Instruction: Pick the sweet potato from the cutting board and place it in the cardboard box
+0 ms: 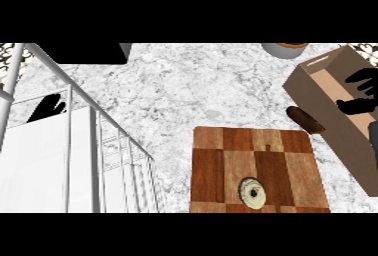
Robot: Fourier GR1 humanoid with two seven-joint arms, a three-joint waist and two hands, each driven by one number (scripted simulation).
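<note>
Looking down: a marbled tabletop (184,85) with a white wire rack along its left edge.
Cutting board (258,172): wooden, at the near edge, right of centre.
Sweet potato (305,120): dark brown, on the tabletop between the board's far right corner and the cardboard box (314,87).
Right hand (362,92): over the box, fingers spread wide, holding nothing.
Left hand (50,107): behind the rack, fingers relaxed.

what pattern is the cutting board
Checkered blocks of light and dark brown wood, seen in the head view.
</note>
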